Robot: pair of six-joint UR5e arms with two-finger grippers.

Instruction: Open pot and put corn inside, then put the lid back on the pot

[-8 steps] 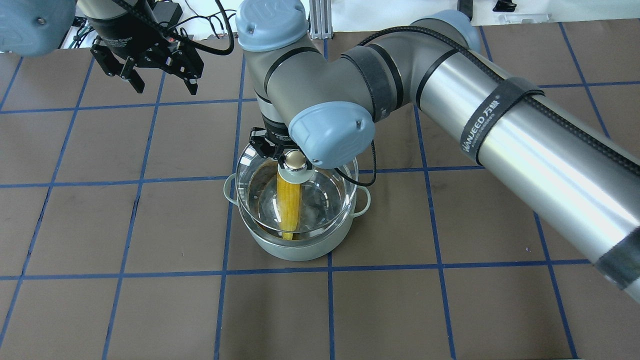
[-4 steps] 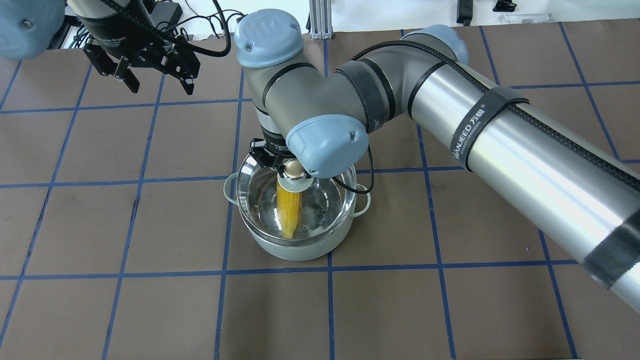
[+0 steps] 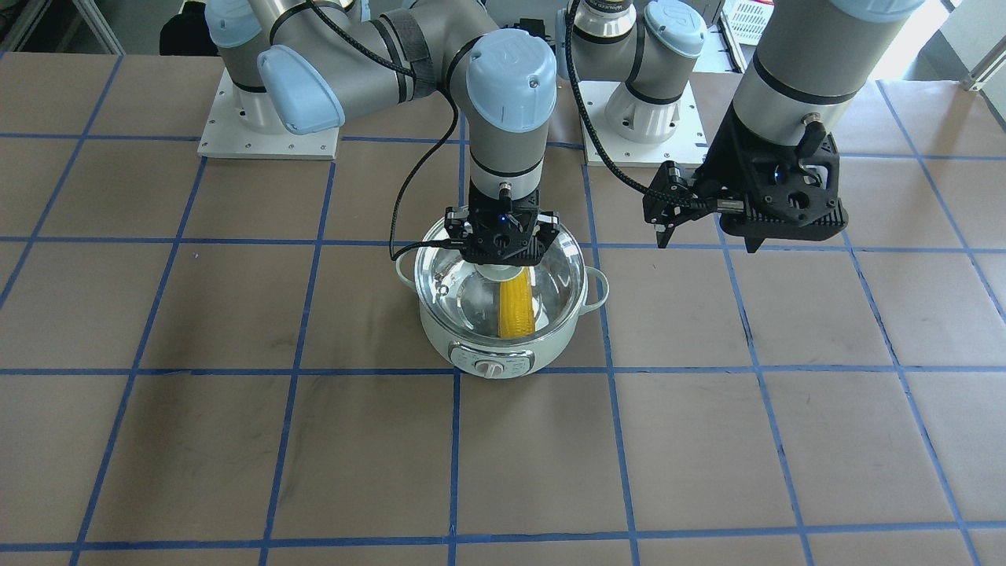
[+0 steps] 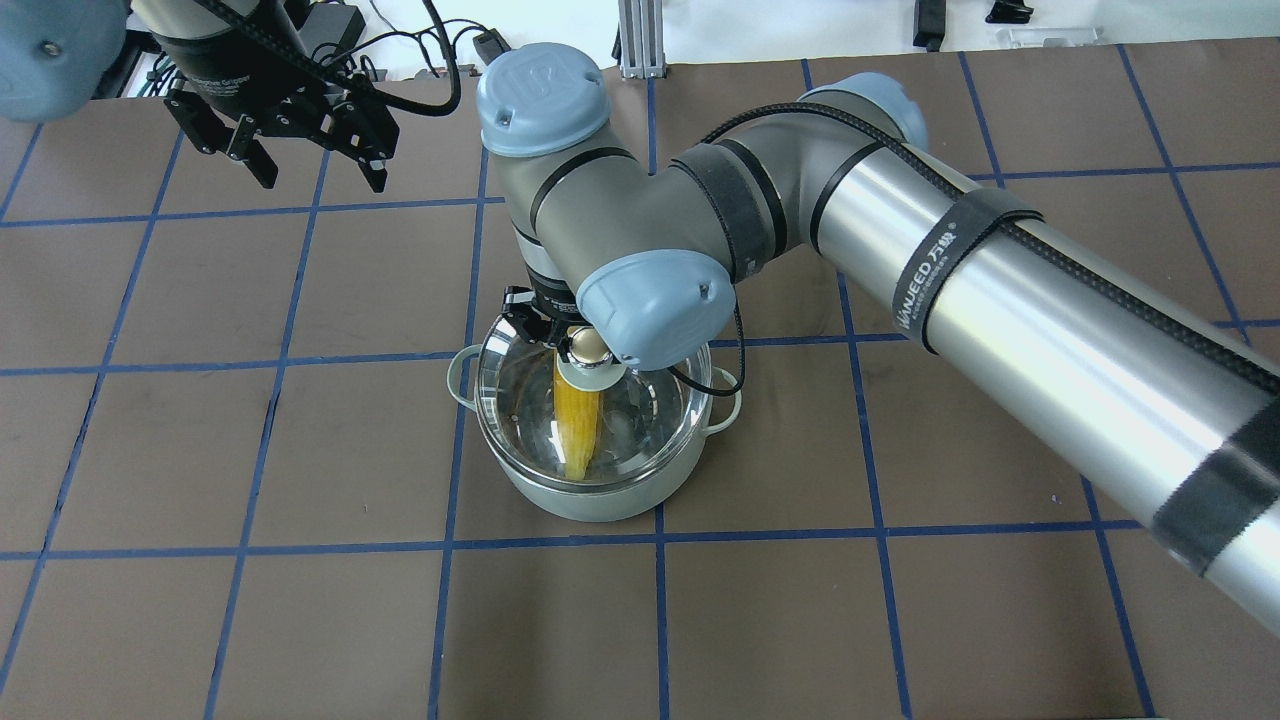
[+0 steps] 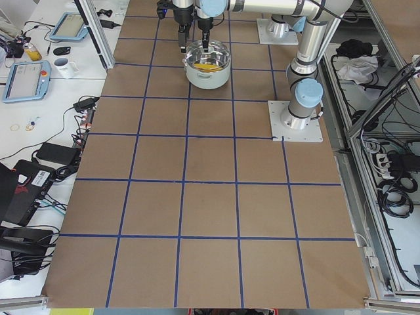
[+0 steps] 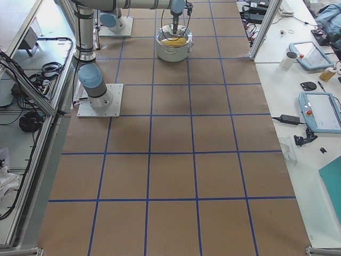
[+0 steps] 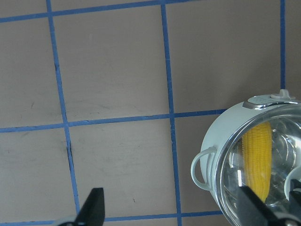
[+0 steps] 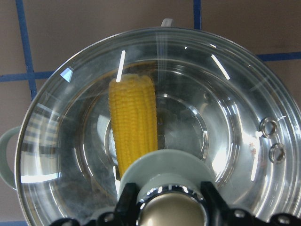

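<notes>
We count one round mint-green pot (image 3: 471,346) on the bench (image 3: 236,440), one yellow corn cob (image 3: 516,308) inside, one clear glass lid (image 3: 448,283) atop. The right end effector (image 3: 501,270) clamps that lid; the left end effector (image 4: 322,180) gapes empty.

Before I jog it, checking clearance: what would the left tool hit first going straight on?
The left tool would probably meet bare table beside the pot; depth unclear.
</notes>
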